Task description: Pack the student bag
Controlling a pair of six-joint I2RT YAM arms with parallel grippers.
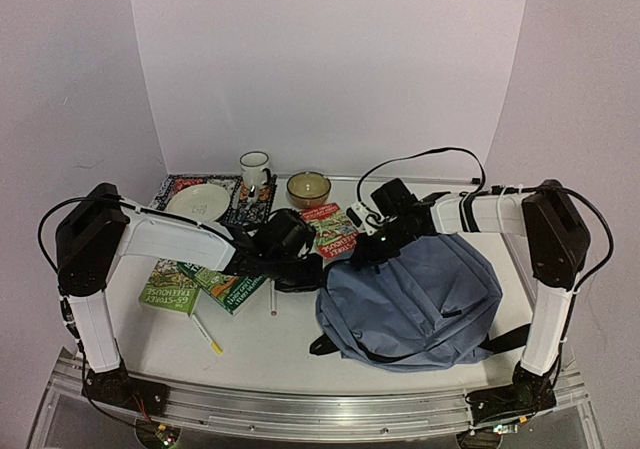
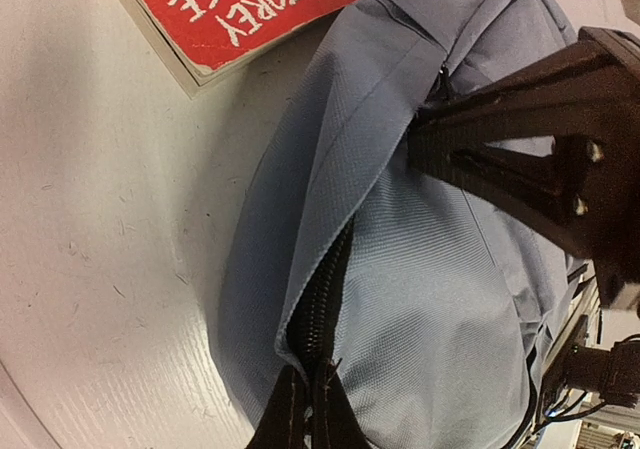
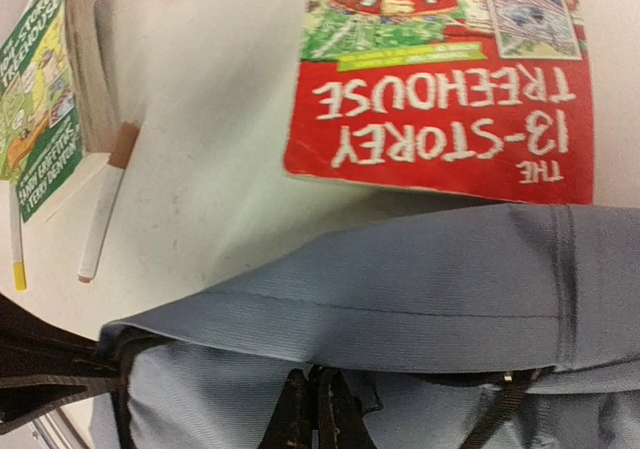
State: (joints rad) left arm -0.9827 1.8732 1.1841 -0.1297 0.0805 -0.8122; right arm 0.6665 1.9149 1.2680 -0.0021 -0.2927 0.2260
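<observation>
Bag (image 1: 415, 299) lies flat on the right half of the tabletop (image 1: 270, 354), its top edge towards the middle. Nothing that I can see is in it yet. My left pincer (image 2: 305, 414) is pressed together on the cloth at the zip (image 2: 320, 309). My right pincer (image 3: 315, 414) is pressed together on the rim further along the same edge, under the flap. Both bites look thin, a fold of fabric and no more.

That is my first worry: if I lift or spread, the cloth may slide out of one pincer and the mouth would fall shut. The bag is soft and seems empty, so I judge that a pull will drag all of it across the tabletop rather than open it. The zip looks parted only a little way, and tugging against its closed length would strain the grip and gain nothing.

My two pincers are near each other, so an uneven move could knock them together or twist the rim.

The red book (image 3: 440, 99) lies right at the bag's edge; I cannot tell whether it touches. A sliding bag would shove it. A pen (image 3: 103, 209) and the green books (image 1: 170, 287) lie further left and look safer.
</observation>
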